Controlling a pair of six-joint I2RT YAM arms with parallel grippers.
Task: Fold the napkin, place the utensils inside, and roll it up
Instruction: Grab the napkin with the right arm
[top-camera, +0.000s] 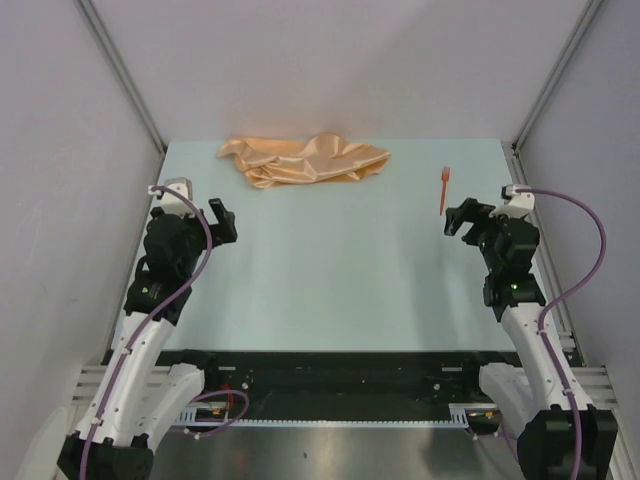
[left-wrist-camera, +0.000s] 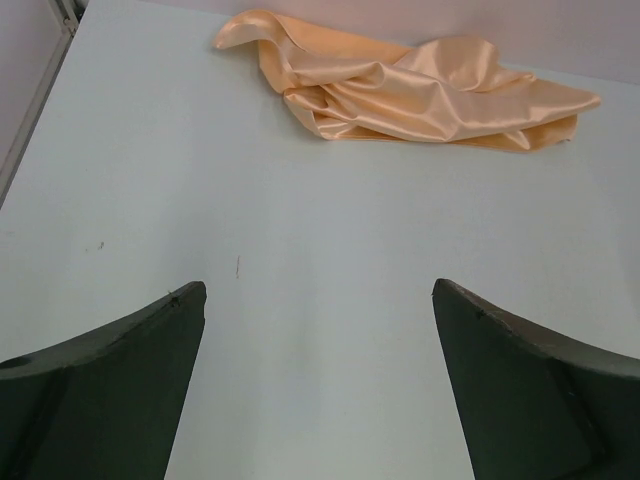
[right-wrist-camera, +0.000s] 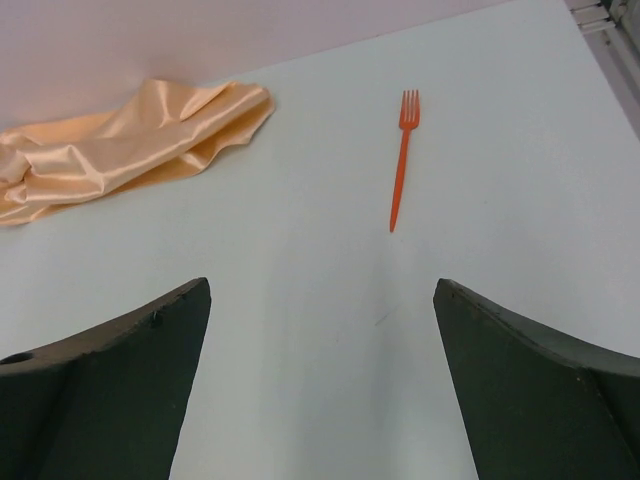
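Satin napkin (top-camera: 305, 160) bunched — underside hidden, fork (top-camera: 443, 190) apart

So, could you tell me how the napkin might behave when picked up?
The napkin lies crumpled in soft folds, so it will probably droop limply. Its glossy sheen suggests it may slip from a pinch.
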